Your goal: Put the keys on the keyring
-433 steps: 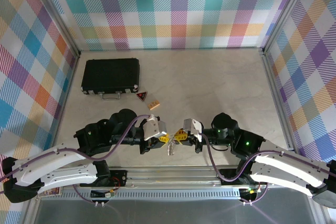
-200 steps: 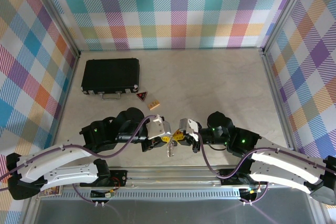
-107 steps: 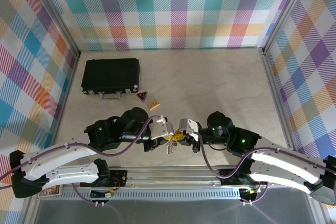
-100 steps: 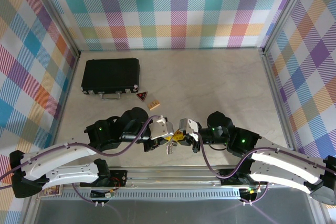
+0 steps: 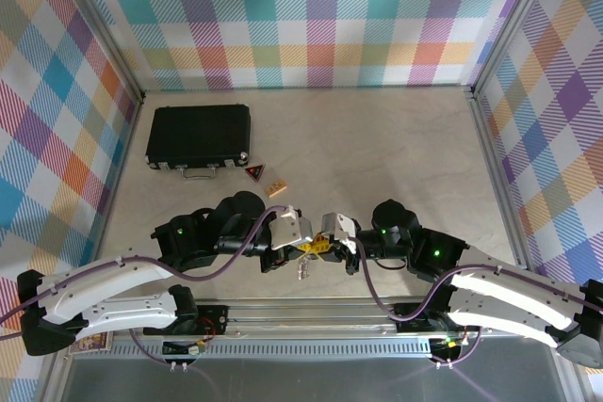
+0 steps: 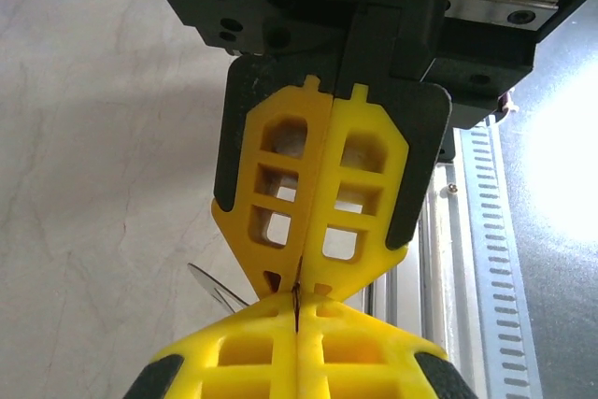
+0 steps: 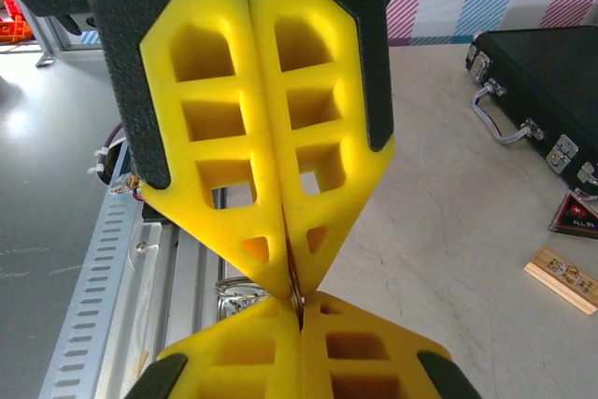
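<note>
The left pincer (image 6: 295, 307) is clenched, its yellow fingers pressed flat together along their whole length. The right pincer (image 7: 300, 311) is clenched in the same way and is set tip to tip against it, so that all four fingertips meet at one spot. A thin dark sliver is caught in the seam at that spot. What it is cannot be told, nor which pincer grips it.

The keys (image 5: 301, 270) are found just beneath the meeting tips, hanging a little toward the arm bases. One silver blade (image 6: 218, 285) is seen just beside the left pincer's tips, and the wire loop (image 7: 238, 294) is seen close under the tips from the right wrist. Which pincer carries the bunch cannot be told.

Below the pincers lies the metal rail (image 5: 311, 313) at the near edge of the table (image 5: 396, 157). Farther out, beyond the left pincer and away from the bases, a small wooden block (image 5: 275, 188) is laid, with a red-and-black triangular tag (image 5: 254, 173) just beside it. A black case (image 5: 198, 136) is set flat beyond both, well apart from the pincers.
</note>
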Action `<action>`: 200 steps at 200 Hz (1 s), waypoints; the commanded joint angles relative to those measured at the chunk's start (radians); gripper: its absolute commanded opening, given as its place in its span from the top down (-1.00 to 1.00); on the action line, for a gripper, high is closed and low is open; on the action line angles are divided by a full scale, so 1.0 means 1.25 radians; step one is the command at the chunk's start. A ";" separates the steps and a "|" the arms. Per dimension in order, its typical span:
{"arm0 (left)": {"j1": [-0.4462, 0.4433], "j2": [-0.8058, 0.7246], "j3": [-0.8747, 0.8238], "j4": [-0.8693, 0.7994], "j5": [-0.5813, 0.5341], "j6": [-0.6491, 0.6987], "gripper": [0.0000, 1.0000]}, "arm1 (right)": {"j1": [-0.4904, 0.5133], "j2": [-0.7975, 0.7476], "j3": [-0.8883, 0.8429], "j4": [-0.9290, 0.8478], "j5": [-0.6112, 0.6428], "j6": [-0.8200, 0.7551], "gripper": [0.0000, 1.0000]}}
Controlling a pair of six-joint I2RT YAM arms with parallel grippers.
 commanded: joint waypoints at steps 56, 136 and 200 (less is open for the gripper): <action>-0.001 -0.014 0.015 -0.038 -0.037 0.013 0.70 | 0.006 -0.006 0.025 0.038 -0.028 0.003 1.00; -0.002 -0.006 0.016 -0.007 0.002 0.020 1.00 | 0.006 -0.007 0.021 0.054 -0.042 0.011 1.00; -0.002 -0.113 -0.070 0.226 0.052 -0.066 1.00 | 0.006 -0.032 0.012 0.068 -0.056 0.022 0.62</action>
